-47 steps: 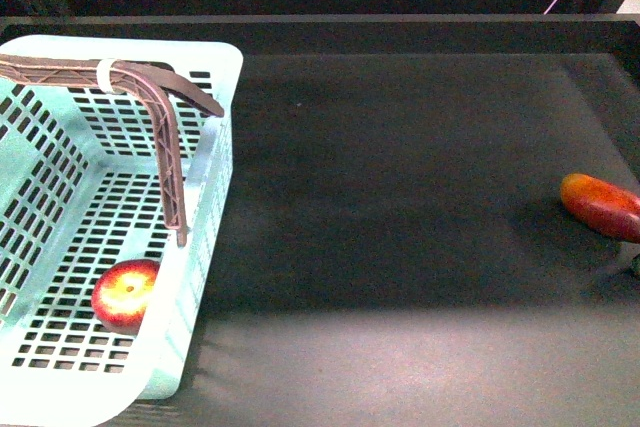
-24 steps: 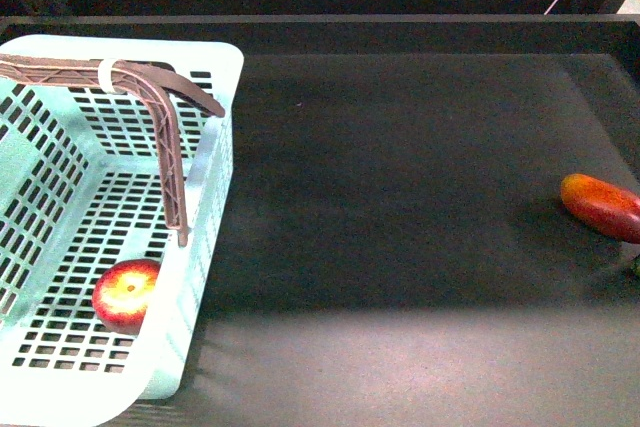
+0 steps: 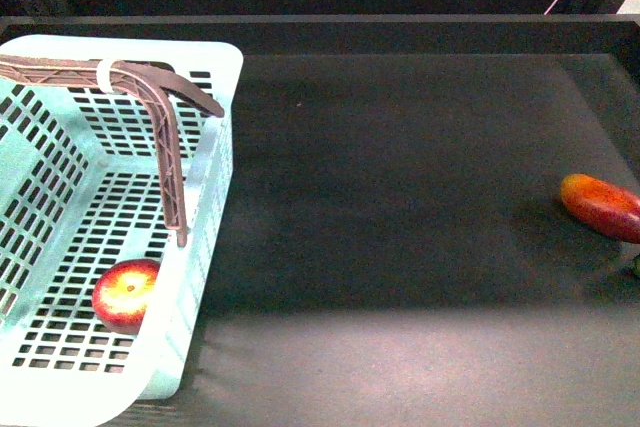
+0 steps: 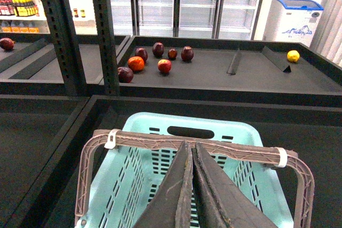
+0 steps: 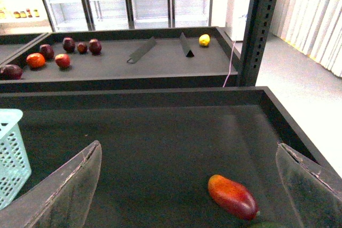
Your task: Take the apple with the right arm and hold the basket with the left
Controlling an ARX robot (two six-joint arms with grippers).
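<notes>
Though inside basket (image 3: 215, 162), apple (image 3: 126, 293) (unheld).

Front view downward; wrist views forward

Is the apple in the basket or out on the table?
In: the apple lies on the slotted floor of the basket, near its right wall.
</notes>
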